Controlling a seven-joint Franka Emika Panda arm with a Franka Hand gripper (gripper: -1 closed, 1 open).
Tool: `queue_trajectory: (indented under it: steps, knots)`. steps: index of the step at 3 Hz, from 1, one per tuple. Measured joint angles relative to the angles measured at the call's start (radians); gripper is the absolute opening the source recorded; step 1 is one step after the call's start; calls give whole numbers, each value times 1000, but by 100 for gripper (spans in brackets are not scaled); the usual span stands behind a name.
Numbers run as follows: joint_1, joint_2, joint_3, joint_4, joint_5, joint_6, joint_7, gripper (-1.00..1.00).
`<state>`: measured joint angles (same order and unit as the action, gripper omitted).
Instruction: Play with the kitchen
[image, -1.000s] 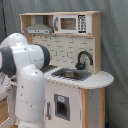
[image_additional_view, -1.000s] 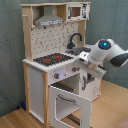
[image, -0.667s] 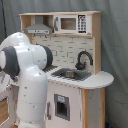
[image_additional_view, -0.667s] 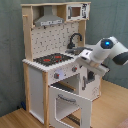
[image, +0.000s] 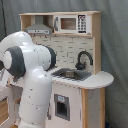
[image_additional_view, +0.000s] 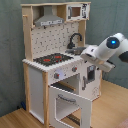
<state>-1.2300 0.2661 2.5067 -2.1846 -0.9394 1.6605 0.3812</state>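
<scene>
The toy kitchen (image: 75, 50) (image_additional_view: 47, 70) is white and light wood. It has a black-red stovetop (image_additional_view: 52, 59), a black faucet (image: 84, 58) (image_additional_view: 75, 39) over the sink (image: 70, 74), a pegboard back and a grey hood (image_additional_view: 49, 21). Its windowed oven door (image_additional_view: 67, 102) hangs open toward the front. In the second exterior view my white arm (image_additional_view: 107, 49) reaches in from the right. The gripper (image_additional_view: 85, 54) is at the counter's right end beside the sink. In the first exterior view the arm (image: 27, 75) fills the left foreground and hides the gripper.
A toy microwave (image: 71, 23) (image_additional_view: 76, 11) sits in the upper shelf. A rounded counter end (image: 102, 79) juts out past the sink. Grey curtains hang behind the kitchen, and the floor (image_additional_view: 15, 119) is wood.
The arm has drawn back a little toward the second exterior view's right. In the first exterior view it has shifted slightly right. The oven door stays open.
</scene>
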Motion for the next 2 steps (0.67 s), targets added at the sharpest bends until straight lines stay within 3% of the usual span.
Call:
queue_trajectory:
  steps: [2]
  knots:
    - [4,20,100,5,-71,-217,-6,100]
